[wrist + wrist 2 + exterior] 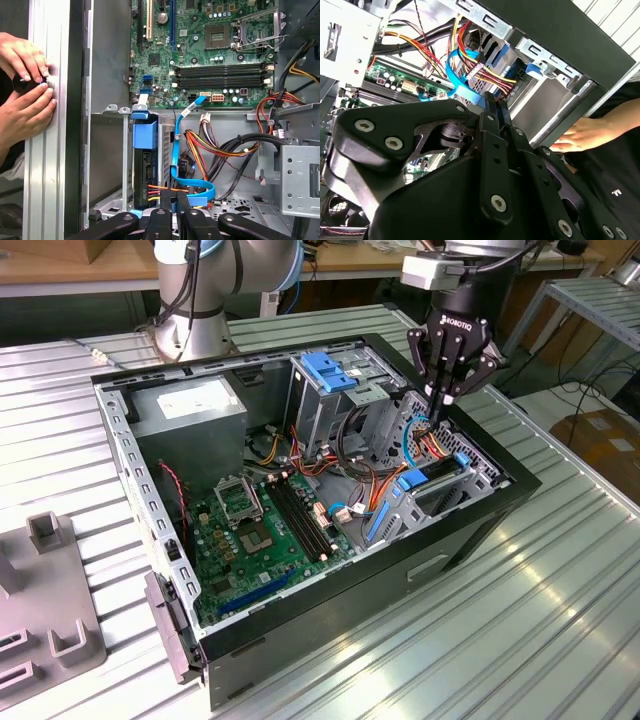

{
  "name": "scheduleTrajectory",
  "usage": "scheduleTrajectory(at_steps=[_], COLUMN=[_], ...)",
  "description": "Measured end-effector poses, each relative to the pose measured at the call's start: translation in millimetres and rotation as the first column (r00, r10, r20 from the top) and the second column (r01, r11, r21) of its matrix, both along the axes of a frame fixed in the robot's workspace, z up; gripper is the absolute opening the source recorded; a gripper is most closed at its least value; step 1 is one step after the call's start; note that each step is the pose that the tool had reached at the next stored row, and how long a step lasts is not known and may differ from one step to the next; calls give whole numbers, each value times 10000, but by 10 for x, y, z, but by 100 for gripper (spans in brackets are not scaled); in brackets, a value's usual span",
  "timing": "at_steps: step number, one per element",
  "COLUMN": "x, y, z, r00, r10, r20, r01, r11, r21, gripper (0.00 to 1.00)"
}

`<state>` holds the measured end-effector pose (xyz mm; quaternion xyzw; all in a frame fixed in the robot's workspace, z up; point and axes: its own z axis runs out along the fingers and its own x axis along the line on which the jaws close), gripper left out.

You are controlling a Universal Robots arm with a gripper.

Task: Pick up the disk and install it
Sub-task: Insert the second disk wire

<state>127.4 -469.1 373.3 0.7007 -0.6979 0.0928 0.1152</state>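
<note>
Gripper: the black gripper (447, 398) hangs over the drive bay at the front of the case, and its fingers (170, 209) are closing on the end of the blue cable.
Nearest things: the fingertips are just at the bundle of red, yellow and black wires (162, 192) and the flat blue cable (186, 176).
Disk: the disk (146, 172) stands on edge in the drive cage, its blue rail (145, 134) toward the motherboard, plugged cables at its end near the fingers.
Case: the open computer case (470, 525) lies on a ribbed metal table (520, 640); the green motherboard (262, 530) is exposed.
Person: two hands (22, 95) rest on the table edge beside the case.
</note>
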Motion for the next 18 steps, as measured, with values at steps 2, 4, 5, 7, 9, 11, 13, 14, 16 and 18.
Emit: scheduleTrajectory(at_steps=[2,4,5,7,9,11,13,14,16,18], x=[0,0,0,0,-2,-10,-23,-38,-60,-80], y=[0,-1,-16,-63,-139,-227,-308,-351,-372,-382], z=[-5,-12,-15,-19,-26,-32,-39,-52,-71,-83], r00=[10000,10000,10000,10000,10000,10000,10000,10000,10000,9998], r10=[1,1,0,1,5,10,18,26,53,79], r20=[2,4,5,6,11,23,40,51,79,157], r01=[-1,-1,0,-1,-5,-11,-20,-29,-58,-89], r11=[10000,10000,9999,9992,9982,9981,9981,9981,9980,9980], r21=[-9,0,105,407,601,614,615,617,623,620], gripper=[16,16,16,16,16,16,16,16,16,16])
